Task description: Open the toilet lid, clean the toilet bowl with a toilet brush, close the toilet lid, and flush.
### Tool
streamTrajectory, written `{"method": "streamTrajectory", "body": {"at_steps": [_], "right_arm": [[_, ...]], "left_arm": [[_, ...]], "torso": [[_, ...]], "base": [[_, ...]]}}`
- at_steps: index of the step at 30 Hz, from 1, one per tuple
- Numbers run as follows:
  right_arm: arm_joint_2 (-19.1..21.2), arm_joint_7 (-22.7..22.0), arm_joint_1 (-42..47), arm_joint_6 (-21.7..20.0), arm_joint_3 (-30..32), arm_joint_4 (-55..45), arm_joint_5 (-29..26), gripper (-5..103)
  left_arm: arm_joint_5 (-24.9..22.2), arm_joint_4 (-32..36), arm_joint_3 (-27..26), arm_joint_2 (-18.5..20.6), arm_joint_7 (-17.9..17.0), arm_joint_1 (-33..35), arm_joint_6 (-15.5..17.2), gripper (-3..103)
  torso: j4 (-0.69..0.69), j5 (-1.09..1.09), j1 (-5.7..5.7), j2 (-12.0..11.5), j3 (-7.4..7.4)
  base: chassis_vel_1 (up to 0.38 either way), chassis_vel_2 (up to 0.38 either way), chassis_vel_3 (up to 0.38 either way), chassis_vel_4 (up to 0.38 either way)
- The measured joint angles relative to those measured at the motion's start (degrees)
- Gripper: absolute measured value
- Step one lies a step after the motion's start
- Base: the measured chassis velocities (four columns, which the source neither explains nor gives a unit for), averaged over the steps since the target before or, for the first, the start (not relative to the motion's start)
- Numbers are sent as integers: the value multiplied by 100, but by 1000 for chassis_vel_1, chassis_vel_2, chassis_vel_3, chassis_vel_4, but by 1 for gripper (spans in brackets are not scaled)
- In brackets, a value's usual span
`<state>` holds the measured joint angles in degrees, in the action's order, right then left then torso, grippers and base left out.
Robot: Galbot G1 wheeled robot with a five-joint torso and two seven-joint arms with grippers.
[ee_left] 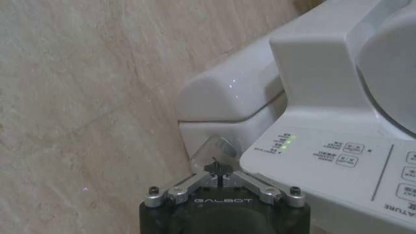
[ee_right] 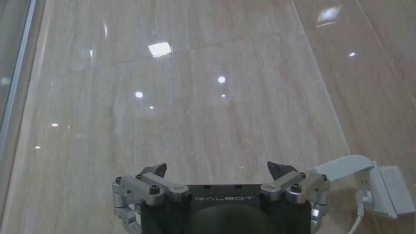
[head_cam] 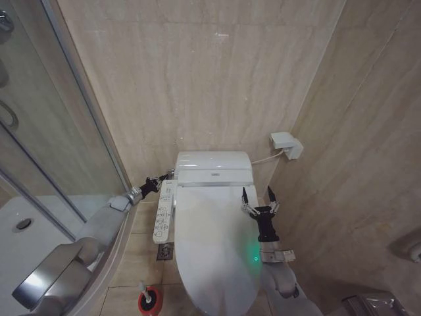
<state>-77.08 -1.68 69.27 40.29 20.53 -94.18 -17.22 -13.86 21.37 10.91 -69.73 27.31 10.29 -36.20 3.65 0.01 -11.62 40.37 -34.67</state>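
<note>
The toilet lid [head_cam: 214, 247] is down; my left hand [head_cam: 162, 178], pinched closed and empty, reaches the flush lever [ee_left: 219, 147]; my right hand [head_cam: 258, 193] hovers spread and empty.

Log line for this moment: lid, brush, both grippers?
toilet lid: closed | toilet brush: in red cup on floor | left gripper: shut, at flush button beside tank | right gripper: open, above lid

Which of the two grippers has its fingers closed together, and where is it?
The left gripper: its fingers meet at a point beside the toilet's rear left, near the control panel. The right gripper is spread open above the closed toilet lid.
</note>
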Motion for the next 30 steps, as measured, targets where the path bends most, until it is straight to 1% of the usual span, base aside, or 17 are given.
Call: {"method": "streamTrajectory", "body": {"at_steps": [4,6,10,30], "right_arm": [[-3,0,-4,2,-7,11,0,100],[-6,0,-4,9,-18,24,0,100],[-8,1,-4,19,-26,46,0,100],[-45,14,-1,33,-40,66,4,100]], "left_arm": [[32,-33,-27,-61,-37,13,46,0],[127,-87,-89,-122,-73,24,98,0],[200,-105,-123,-152,-141,33,115,0],[214,-105,-126,-155,-175,25,133,0]], "torso": [[-1,1,0,0,-1],[-1,-3,-1,-1,-3],[1,-2,-1,-1,-2],[2,-2,-1,-1,-2]], "base": [[0,0,0,0],[0,0,0,0],[0,0,0,0],[0,0,0,0]]}}
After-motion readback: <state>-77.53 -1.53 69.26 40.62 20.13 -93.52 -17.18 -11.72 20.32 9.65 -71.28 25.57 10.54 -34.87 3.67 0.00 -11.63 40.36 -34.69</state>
